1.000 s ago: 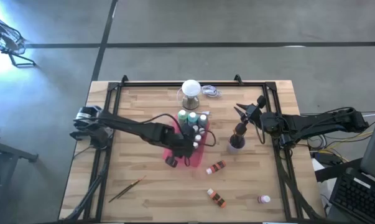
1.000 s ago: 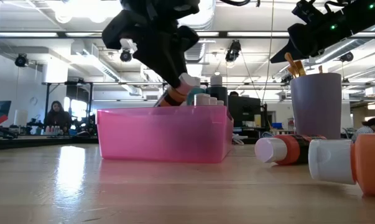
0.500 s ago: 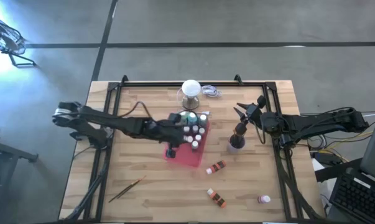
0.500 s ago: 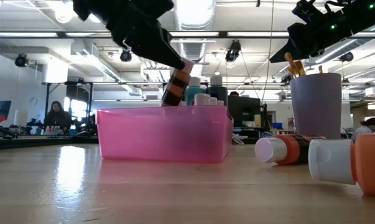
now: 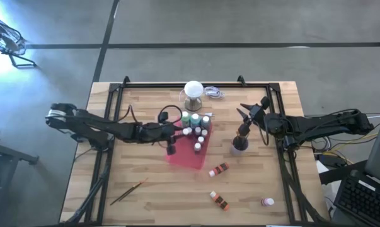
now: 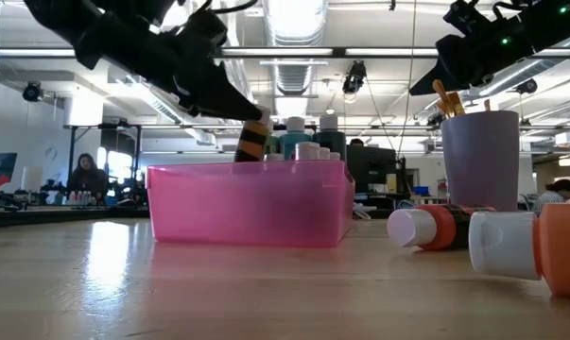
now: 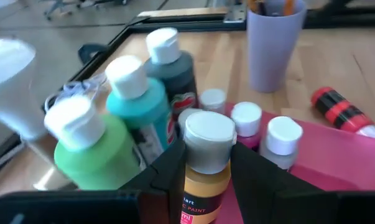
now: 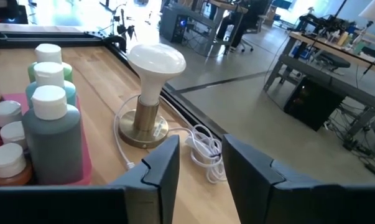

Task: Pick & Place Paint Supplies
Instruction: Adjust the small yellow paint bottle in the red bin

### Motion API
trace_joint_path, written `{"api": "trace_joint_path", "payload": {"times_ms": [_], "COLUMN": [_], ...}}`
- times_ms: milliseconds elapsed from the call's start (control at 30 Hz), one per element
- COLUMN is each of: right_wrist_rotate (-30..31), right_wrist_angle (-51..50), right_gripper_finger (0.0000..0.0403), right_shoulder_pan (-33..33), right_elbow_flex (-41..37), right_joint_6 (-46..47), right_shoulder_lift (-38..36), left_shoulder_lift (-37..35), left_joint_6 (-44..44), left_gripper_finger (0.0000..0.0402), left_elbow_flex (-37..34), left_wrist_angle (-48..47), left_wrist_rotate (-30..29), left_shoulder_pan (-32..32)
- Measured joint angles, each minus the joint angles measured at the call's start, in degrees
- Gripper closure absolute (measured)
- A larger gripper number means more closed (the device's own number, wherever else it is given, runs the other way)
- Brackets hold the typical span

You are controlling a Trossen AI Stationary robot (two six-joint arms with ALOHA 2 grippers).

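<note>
The left gripper was clamped on an ochre bottle with a white cap, holding it upright over the pink tray's 10 o'clock corner, just beside the bottles standing inside: green, teal, a dark one and several small ones. The right gripper, fingers narrowly apart and empty, hung at 3 o'clock, above a lilac cup of brushes. Two orange bottles lay loose at 5 o'clock, and a brush at 7 o'clock.

Left gripper clamped; right gripper parted.
</note>
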Motion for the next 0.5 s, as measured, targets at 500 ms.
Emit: {"api": "trace_joint_path", "payload": {"times_ms": [500], "right_wrist_rotate": [-0.02], "right_wrist_angle": [0.90], "right_gripper_finger": [0.0333], "right_shoulder_pan": [-0.33], "right_elbow_flex": [-0.60], "right_joint_6": [0.17], "right_shoulder_lift": [0.00], "left_shoulder_lift": [0.21], "left_joint_6": [-15.45], "left_gripper_finger": [0.0289], "left_elbow_flex": [-6.33], "left_wrist_angle": [9.76], "left_wrist_rotate": [-8.42], "left_shoulder_pan": [0.97]}}
